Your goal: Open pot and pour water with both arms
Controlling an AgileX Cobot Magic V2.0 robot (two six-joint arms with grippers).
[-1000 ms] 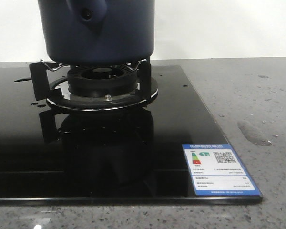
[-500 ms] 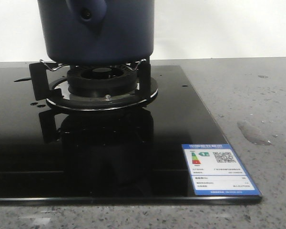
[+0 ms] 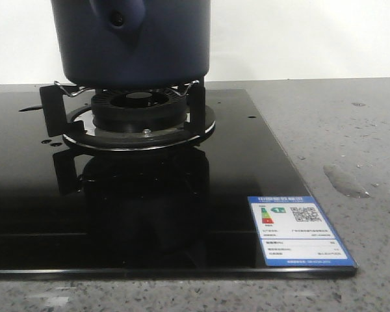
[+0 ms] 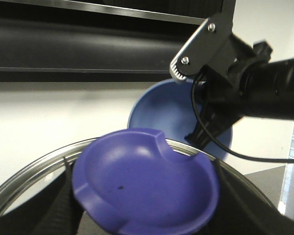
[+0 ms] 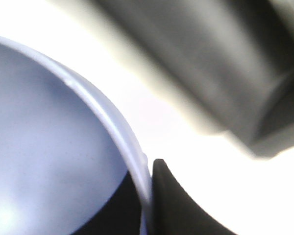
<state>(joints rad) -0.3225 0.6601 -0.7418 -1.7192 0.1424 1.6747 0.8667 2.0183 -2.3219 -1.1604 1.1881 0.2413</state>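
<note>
The dark navy pot stands on the burner; its handle stub with a small hole faces me. No gripper shows in the front view. In the left wrist view my left gripper is shut on the purple-blue knob of a metal-rimmed lid, black fingers on both sides. Beyond it, the right arm holds a periwinkle bowl. In the right wrist view my right gripper pinches the bowl's rim, one finger outside the wall.
The burner sits on a black glass cooktop with a blue energy label at its front right corner. The grey counter to the right has a water puddle and drops.
</note>
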